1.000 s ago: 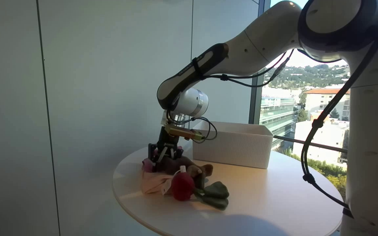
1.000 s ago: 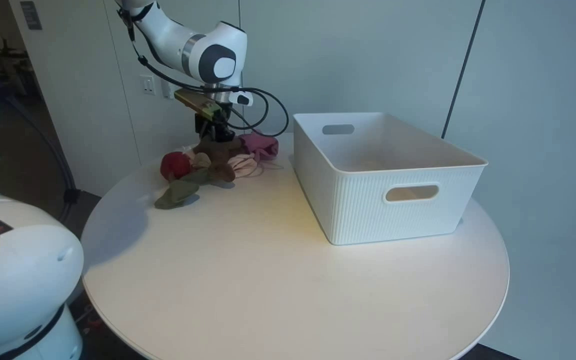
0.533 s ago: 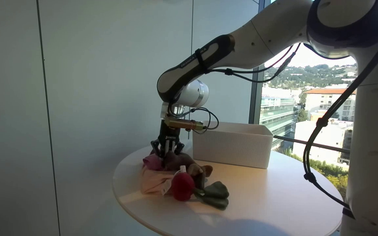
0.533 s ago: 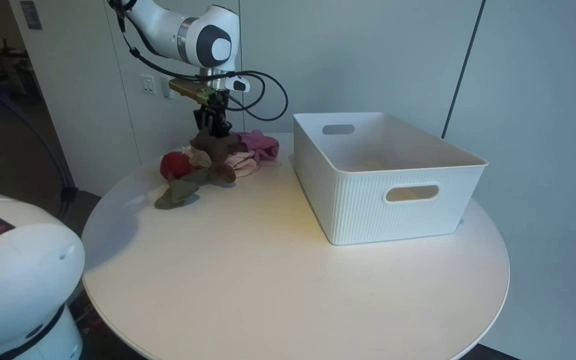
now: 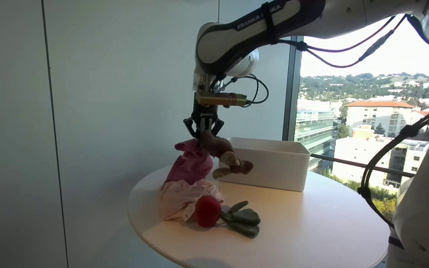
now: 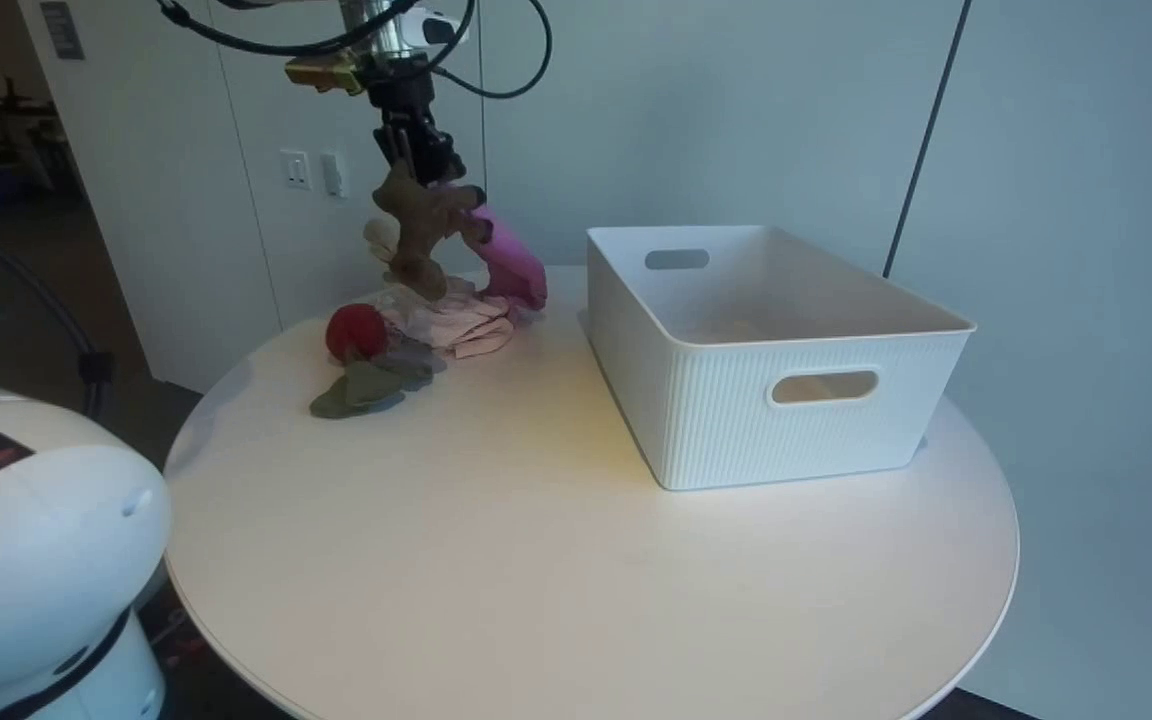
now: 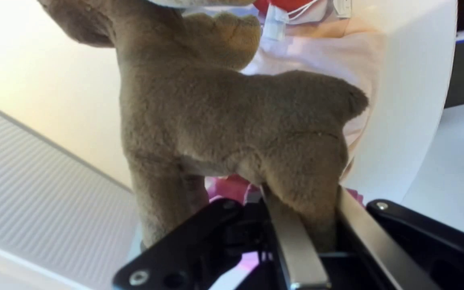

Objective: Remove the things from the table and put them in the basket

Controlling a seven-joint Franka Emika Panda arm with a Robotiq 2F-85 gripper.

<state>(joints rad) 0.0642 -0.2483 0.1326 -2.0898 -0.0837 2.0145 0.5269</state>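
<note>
wrist view: black two-finger gripper (image 7: 301,189) clamped on a brown plush deer (image 7: 224,108). in an exterior view, deer hangs over the round white table (image 6: 556,580) near its far edge; lifting seems in hand; next, carry above the ribbed white basket (image 6: 796,440).

Round white table (image 5: 311,227), ribbed white basket (image 6: 796,435), pale pink cloth (image 5: 179,197), green-leaved red radish (image 5: 207,211) beside it

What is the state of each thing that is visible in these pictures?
Brown plush animal: held above the table by a hind leg, head down.
Gripper: shut on that leg.
Magenta fabric: upper end up by the gripper; whether gripped, I cannot tell.
Pale pink cloth: crumpled on the table.
Red plush radish: lying on its side.
White basket: upright, open on top.
</note>
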